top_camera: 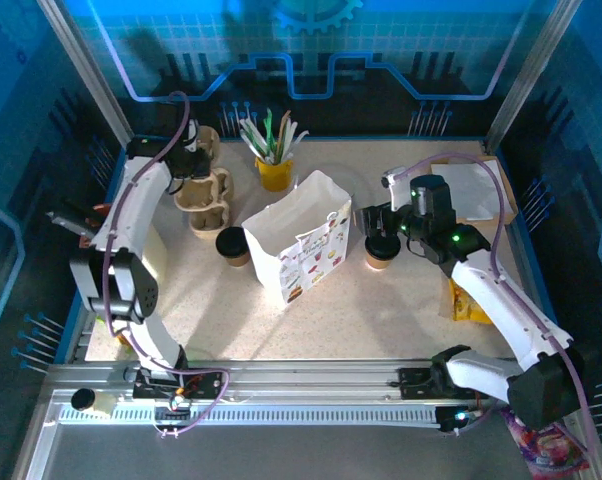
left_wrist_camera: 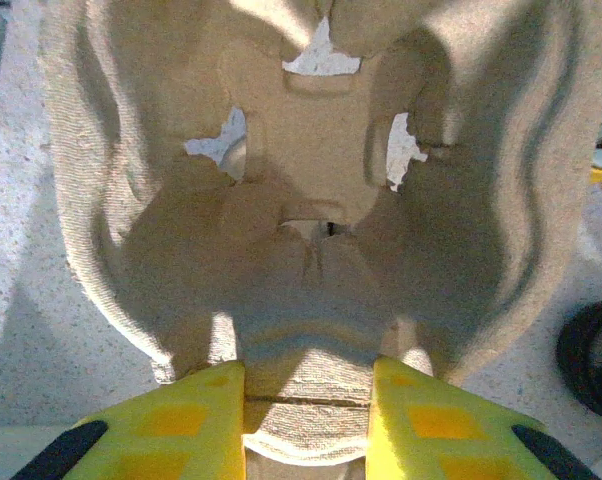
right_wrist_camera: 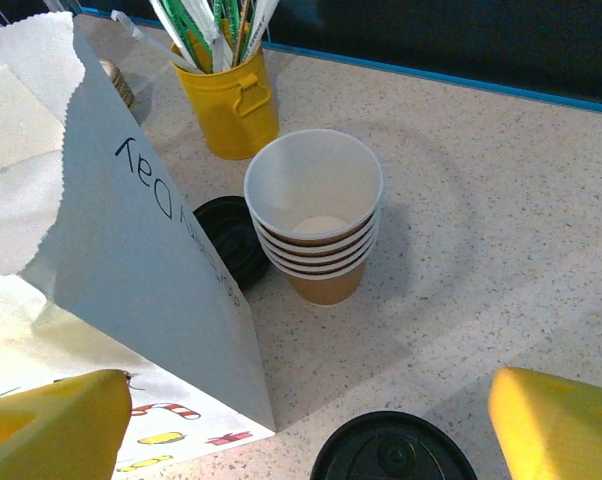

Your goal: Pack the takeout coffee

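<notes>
White arms (top_camera: 501,290) with black joints (top_camera: 131,285), trailing purple cables (top_camera: 187,118), green lights (top_camera: 453,239), yellow padded fingers (left_wrist_camera: 181,425)

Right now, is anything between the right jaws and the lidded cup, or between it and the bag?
Nothing visible. The right gripper has its jaws open at the lidded cup; the white bag stands beside it, mouth open. The cup stack sits farther back.

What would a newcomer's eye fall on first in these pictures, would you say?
The white paper bag stands open mid-table. Left of it, the left pincer grips a pulp cup carrier; right of it, the open right pincer hovers over a black-lidded coffee cup.
</notes>
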### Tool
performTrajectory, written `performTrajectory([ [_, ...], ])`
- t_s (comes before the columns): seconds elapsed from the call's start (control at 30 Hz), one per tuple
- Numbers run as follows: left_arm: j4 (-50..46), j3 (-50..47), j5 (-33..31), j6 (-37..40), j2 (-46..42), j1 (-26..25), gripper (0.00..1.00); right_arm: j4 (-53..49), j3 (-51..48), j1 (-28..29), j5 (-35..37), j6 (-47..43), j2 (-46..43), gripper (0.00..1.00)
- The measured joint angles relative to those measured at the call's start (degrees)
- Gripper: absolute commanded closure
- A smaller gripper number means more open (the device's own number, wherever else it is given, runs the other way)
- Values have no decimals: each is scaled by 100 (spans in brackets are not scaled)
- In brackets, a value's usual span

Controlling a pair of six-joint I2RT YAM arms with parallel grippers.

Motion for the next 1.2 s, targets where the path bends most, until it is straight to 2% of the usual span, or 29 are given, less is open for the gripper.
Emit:
performTrajectory([
  [0.3, -153, -13, 28, -11, -1047, -295, 70, -463, 754, -319, 76, 79, -33, 8],
  [0.57, -354, -13, 319, -44, -1735, -970, 70, -761, 1880, -291, -1064, 153, 608, 18],
  [0.87, -369, -7, 890, -197, -2258, -1714, 70, -1403, 2881, 85, -1779, -24, 1915, 39],
  [1.07, -365, 2, 1071, -315, -2284, -2146, 70, -1742, 3340, 208, -1849, -205, 2430, 58],
  [1.2, -337, 2, 1126, -350, -2282, -2413, 71, -1893, 3497, 236, -1851, -295, 2573, 66],
])
